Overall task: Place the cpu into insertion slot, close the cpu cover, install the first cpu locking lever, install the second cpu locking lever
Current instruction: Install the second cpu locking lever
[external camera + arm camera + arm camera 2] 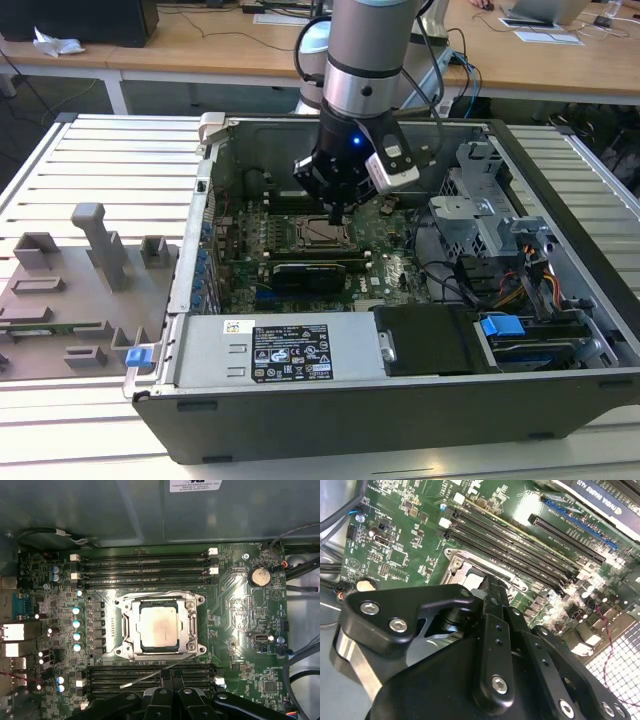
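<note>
1. Jaws of the gripper (171,677) look clenched together with nothing between them. In the first wrist view they hang just over the black memory slots (150,680) beside the insertion slot (197,647).
2. We see the cpu (158,625) lying flat in that slot, near the middle of the motherboard (235,630). The cpu cover (131,622) lies down around it.
3. One thin locking lever (142,678) juts out slantwise over the memory slots, close to the gripper. It looks unlatched to us.
4. We judge the main risk to be the tip slipping off this thin, springy rod, since a blunt closed tip has little purchase on it.
5. A slip could drive the tip into the memory slots or the small parts nearby.
6. If the lever misses its hook, the cover may spring up again.
</note>
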`<state>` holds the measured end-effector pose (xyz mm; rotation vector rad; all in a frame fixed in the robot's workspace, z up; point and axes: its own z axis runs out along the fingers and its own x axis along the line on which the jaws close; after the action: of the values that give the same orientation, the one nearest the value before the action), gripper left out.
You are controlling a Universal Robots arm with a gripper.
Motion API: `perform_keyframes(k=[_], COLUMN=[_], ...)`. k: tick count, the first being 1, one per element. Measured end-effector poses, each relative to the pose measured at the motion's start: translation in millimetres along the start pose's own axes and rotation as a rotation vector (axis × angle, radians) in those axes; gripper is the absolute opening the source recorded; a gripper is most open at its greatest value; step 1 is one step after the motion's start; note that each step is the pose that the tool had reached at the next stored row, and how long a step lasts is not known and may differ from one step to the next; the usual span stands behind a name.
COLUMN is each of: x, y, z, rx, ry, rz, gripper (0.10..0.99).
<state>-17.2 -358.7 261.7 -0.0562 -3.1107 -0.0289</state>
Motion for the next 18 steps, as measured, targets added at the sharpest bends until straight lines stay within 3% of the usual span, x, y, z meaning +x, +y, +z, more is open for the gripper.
perform_keyframes(k=[6,14,18], x=[-0.2,-0.6,-0.8], y=[-4.3,-16.7,-18.7], z=[0.1,0.9,4.7], rx=[0.0,-0.006,-0.008], ry=[0.0,0.0001,0.0003], rz=[0.0,0.0,0.0], gripper=[0.106,0.106,0.106])
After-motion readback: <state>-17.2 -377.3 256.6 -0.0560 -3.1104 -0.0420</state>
